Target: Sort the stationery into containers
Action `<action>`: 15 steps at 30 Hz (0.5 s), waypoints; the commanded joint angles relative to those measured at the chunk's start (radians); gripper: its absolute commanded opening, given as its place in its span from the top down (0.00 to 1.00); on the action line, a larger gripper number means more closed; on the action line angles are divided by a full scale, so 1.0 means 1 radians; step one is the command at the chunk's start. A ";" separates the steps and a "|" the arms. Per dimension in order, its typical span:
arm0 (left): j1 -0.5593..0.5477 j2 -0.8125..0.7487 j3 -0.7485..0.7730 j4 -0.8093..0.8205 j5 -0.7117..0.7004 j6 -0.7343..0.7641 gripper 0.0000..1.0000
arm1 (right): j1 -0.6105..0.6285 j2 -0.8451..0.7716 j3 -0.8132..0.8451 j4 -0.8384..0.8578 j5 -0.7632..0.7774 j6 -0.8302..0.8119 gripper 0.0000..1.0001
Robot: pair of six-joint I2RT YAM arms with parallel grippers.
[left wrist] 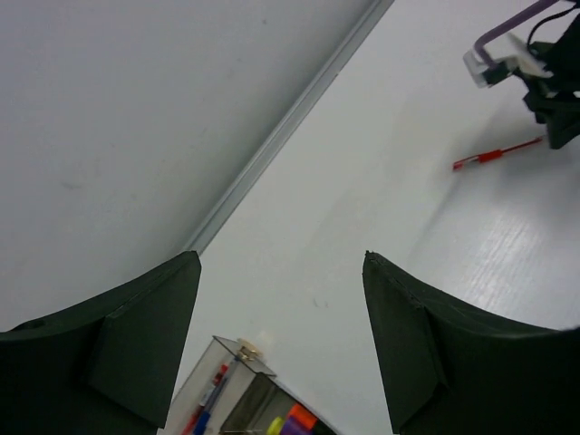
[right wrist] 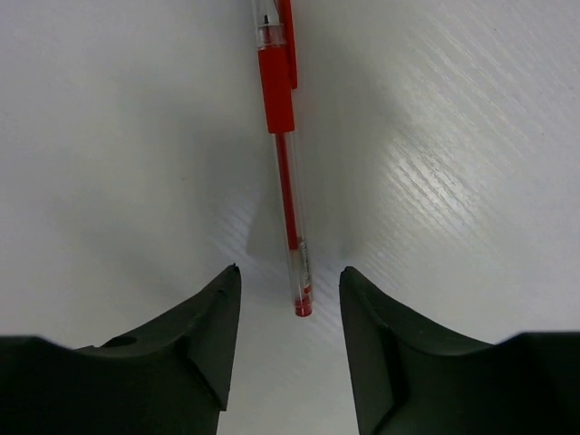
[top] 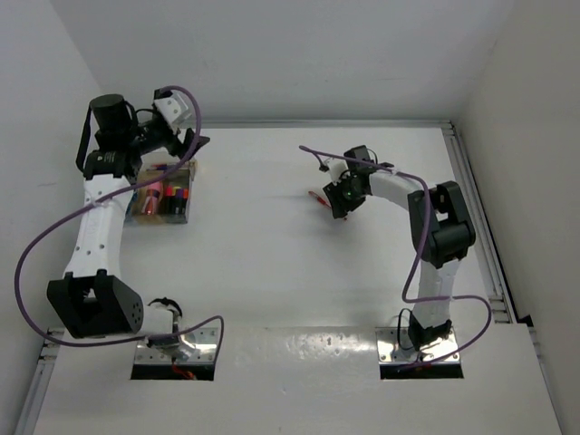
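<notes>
On the surface (top: 263,272), just left of the right gripper (right wrist: 290,272), a red pen (right wrist: 285,181) lies flat. Its long axis runs in line w/ the wrist, capped end away, plug end between the jaws, which are apart and not touching it. Right arm bends inward, wrist tipped down. Left gripper (left wrist: 281,263) hovers by the organiser box (top: 188,195), jaws apart, empty.

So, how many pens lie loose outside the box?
1: a red pen on the table, its tip between the right fingers. The left arm may hide others.

robot lab cell, plain white walls (top: 272,54), white table (top: 272,263)
</notes>
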 commanded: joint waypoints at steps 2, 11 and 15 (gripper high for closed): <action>-0.019 -0.033 -0.064 0.054 0.054 -0.115 0.21 | 0.000 0.023 0.002 0.038 0.027 -0.061 0.56; -0.060 -0.045 -0.061 0.051 0.071 -0.133 0.21 | 0.009 0.062 -0.001 0.026 0.020 -0.155 0.77; -0.111 -0.056 -0.032 -0.092 0.091 0.108 0.22 | 0.009 0.047 0.029 -0.057 0.013 -0.179 0.95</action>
